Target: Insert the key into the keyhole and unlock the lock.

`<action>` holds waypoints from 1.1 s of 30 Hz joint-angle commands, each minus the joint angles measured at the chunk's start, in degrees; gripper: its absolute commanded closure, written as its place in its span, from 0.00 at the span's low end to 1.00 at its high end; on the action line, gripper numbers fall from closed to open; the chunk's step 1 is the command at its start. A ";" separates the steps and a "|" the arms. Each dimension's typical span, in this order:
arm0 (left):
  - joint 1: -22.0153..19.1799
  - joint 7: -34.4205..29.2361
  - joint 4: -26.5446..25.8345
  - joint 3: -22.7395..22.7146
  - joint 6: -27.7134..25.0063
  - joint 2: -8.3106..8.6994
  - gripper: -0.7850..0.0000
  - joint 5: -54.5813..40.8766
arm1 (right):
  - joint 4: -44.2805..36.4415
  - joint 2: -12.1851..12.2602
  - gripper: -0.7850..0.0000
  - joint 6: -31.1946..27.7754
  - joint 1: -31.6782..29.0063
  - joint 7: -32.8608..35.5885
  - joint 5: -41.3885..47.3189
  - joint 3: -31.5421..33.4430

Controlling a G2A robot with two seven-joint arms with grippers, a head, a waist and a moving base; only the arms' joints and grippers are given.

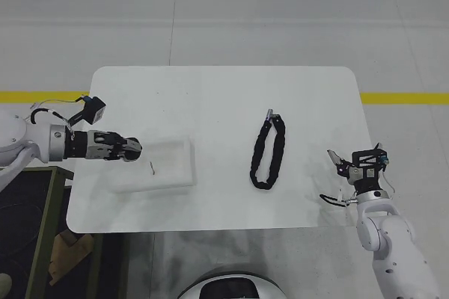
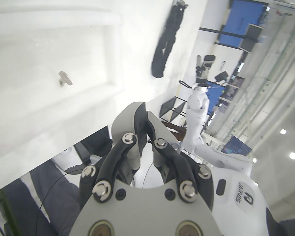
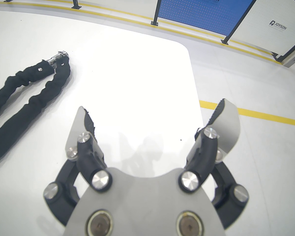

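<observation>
Pretty bright everywhere, ceiling lights [image 2: 293, 155] overhead. The white worktop [image 2: 137, 25] is blown out with glare in the right wrist view. Shadows are soft, and wrist views bend at the edges.

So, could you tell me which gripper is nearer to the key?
Left. The left gripper is at the edge of the tray, close to the key; the right gripper is beyond the chain lock.
</observation>
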 commanded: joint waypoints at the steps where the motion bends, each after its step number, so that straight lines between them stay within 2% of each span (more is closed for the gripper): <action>1: 1.60 -0.97 2.07 0.29 -4.96 -0.34 1.00 -3.23 | 0.00 0.00 0.00 0.00 0.00 0.00 0.00 0.00; 4: 3.08 -2.56 4.94 0.49 -8.80 -1.22 1.00 -5.14 | 0.00 0.00 0.00 0.00 0.00 0.00 0.00 0.00; 8: 3.65 -2.49 5.68 0.20 -9.64 -2.34 1.00 -2.35 | 0.00 0.00 0.00 0.00 0.00 0.00 0.00 0.00; 11: 3.98 0.97 3.76 -0.44 -7.15 -2.52 1.00 0.63 | 0.00 0.00 0.00 0.00 0.00 0.00 0.00 0.00; 19: 4.20 3.87 -2.05 -3.50 0.07 -1.58 1.00 6.45 | 0.00 0.00 0.00 0.00 0.00 0.00 0.00 0.00; 20: 4.22 3.27 -2.73 -3.83 0.85 -1.43 0.18 7.29 | 0.00 0.00 0.00 0.00 0.00 0.00 0.00 0.00; 21: 4.19 2.12 -3.25 -3.98 1.61 -1.36 0.00 8.07 | 0.00 0.00 0.00 0.00 0.00 0.00 0.00 0.00; 30: 4.35 2.15 -3.26 -3.85 1.88 -1.39 0.00 8.35 | 0.00 0.00 0.00 0.00 0.00 0.00 0.00 0.00; 33: 3.86 3.03 -2.61 -4.28 7.20 -2.01 0.00 11.17 | 0.00 0.00 0.00 0.00 0.00 0.00 0.00 0.00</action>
